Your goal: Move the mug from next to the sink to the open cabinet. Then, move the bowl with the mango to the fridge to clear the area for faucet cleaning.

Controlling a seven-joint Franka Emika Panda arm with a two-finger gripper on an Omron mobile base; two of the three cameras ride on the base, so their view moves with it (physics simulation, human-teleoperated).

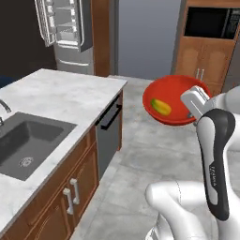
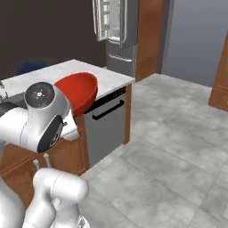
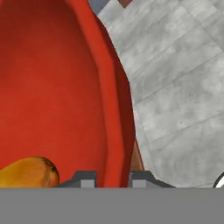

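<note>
The wide red bowl (image 1: 171, 101) hangs in the air over the floor, to the right of the counter, tilted toward the camera. The yellow-orange mango (image 1: 161, 107) lies inside it. My gripper (image 1: 191, 114) is shut on the bowl's right rim. In the hand view the rim (image 3: 114, 131) runs down between my finger tips (image 3: 86, 178), and the mango (image 3: 28, 173) is at the lower left. The bowl (image 2: 80, 91) also peeks out behind my arm. The sink (image 1: 28, 145) and faucet (image 1: 4, 108) are at the left. The fridge (image 1: 70, 33) stands open at the back. The mug and the open cabinet are out of view.
A white marble counter (image 1: 65, 93) with a dark dishwasher front (image 1: 110, 131) lies to my left. A tall wooden cabinet with a black oven (image 1: 206, 42) stands at the back right. Grey tiled floor (image 2: 169, 147) stretches toward the fridge (image 2: 116, 26).
</note>
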